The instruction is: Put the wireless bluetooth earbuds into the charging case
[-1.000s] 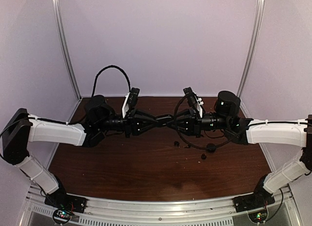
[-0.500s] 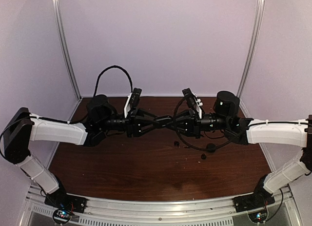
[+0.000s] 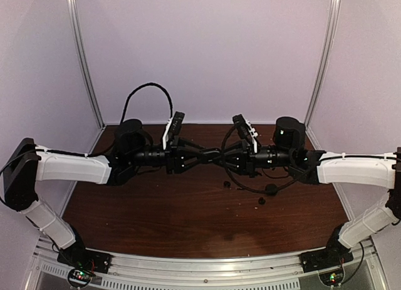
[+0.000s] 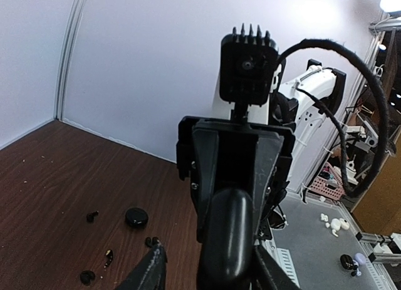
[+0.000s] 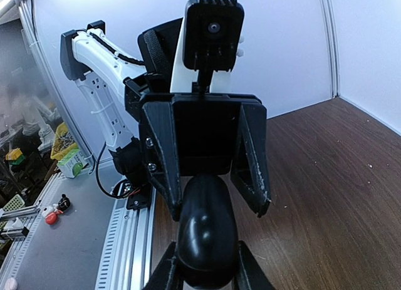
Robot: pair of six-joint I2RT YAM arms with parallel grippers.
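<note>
Two black-and-white robot arms reach inward over a dark wooden table (image 3: pixel 156 208) and meet nose to nose above its middle. The left gripper (image 3: pixel 197 156) and right gripper (image 3: pixel 223 156) face each other. A smooth black oval body, which I take to be the charging case (image 5: pixel 205 233), bridges the space between their tips, held clear of the wood. The right fingers (image 5: pixel 164 271) hug it on both sides, closed on it. The left fingers (image 4: pixel 152 268) straddle its other end, narrowly spread, with a sliver of gap beside one, so I cannot tell whether they clamp it. Below the right fingers, well apart from the case, small loose black pieces lie on the wood: a round black piece (image 4: pixel 136 217) and tiny bits I judge to be the earbuds (image 3: pixel 261 201). The step in hand looks like opening the case between the two grippers. Next the lid must come up while one gripper steadies the case, then the other must let go and drop to the wood for a bud
</note>
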